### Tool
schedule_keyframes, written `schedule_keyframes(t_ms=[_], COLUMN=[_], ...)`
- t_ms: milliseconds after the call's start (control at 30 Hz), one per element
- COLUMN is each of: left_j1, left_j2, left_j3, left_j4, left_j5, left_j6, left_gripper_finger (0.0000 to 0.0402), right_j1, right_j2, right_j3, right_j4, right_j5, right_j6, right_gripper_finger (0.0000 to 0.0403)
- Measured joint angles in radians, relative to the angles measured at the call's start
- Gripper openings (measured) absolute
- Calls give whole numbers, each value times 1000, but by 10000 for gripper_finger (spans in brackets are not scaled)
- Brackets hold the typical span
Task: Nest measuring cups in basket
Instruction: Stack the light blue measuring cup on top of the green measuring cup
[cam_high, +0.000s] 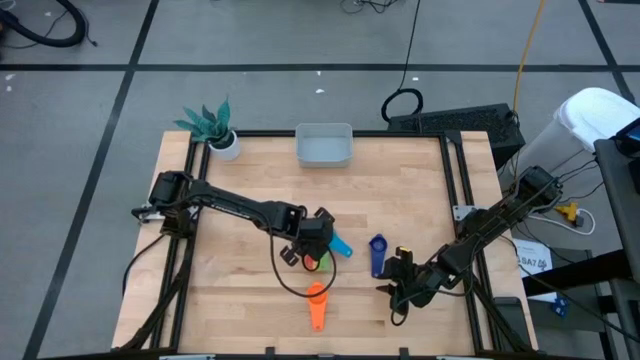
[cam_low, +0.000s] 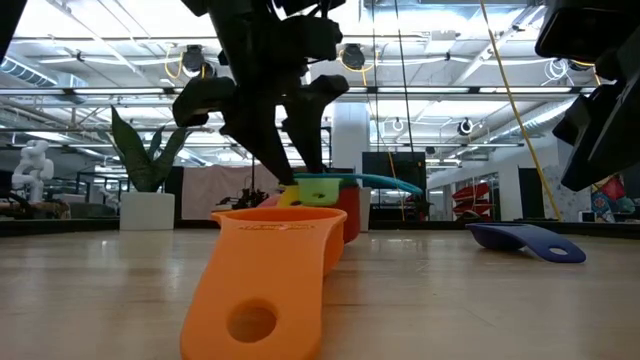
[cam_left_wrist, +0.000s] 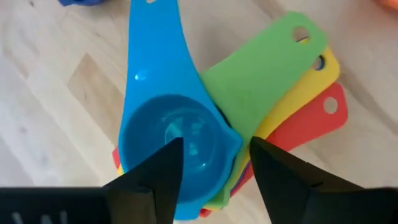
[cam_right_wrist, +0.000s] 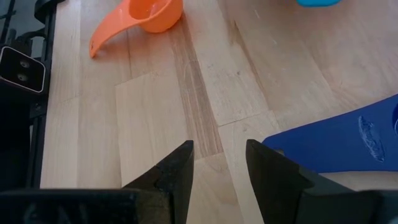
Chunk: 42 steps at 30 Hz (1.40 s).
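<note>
While the left gripper (cam_left_wrist: 214, 177) hangs over the nested stack at mid-desk, its fingers (cam_left_wrist: 155, 180) stand apart with one over the light blue cup's bowl and the other just outside its rim, clamped on nothing. That cup sits on top of the green cup (cam_left_wrist: 261, 81), yellow cup (cam_left_wrist: 311, 81) and red cup (cam_left_wrist: 311, 124), whose handles fan out beneath it.

One risk, as I judge it, is a dark finger catching the light blue cup's rim as the arm lifts, which would tip or drag the loose stack. Another is that the fanned handles leave the cups seated unevenly, so a larger cup added later might not drop in properly. The stack also stands on the desk (cam_high: 250, 170) rather than in the basket (cam_high: 323, 146), so it would have to be carried there whole and could come apart on the way.

Lying at the far edge of the desk, the basket shows nothing inside it. Near the front edge lies the orange cup (cam_high: 317, 302), alone and upright. Right of the stack lies a blue cup (cam_high: 377, 254), with the right gripper (cam_right_wrist: 217, 171) low beside it, fingers apart and gripping nothing.
</note>
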Motion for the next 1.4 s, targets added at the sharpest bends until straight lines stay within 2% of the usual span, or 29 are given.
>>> schedule_keyframes(t_ms=[500,767,933,1100,1400], left_j1=[-5,30,40,38,33], left_j2=[-91,-139,-139,-139,-139], left_j3=[0,0,-8,-69,-209], left_j4=[-62,-309,-429,-420,-205], left_j5=[-117,-185,-190,-185,-109], left_j6=[-43,-243,-348,-394,-466], left_gripper_finger=[134,114,79,10,4], right_j1=[0,-27,-86,-145,-237], right_j2=[0,0,0,0,4], right_j3=[0,0,0,5,5], right_j4=[11,11,-1,3,58], right_j5=[3,114,132,133,76], right_j6=[-1,-44,-129,-225,-382], right_gripper_finger=[139,136,96,15,1])
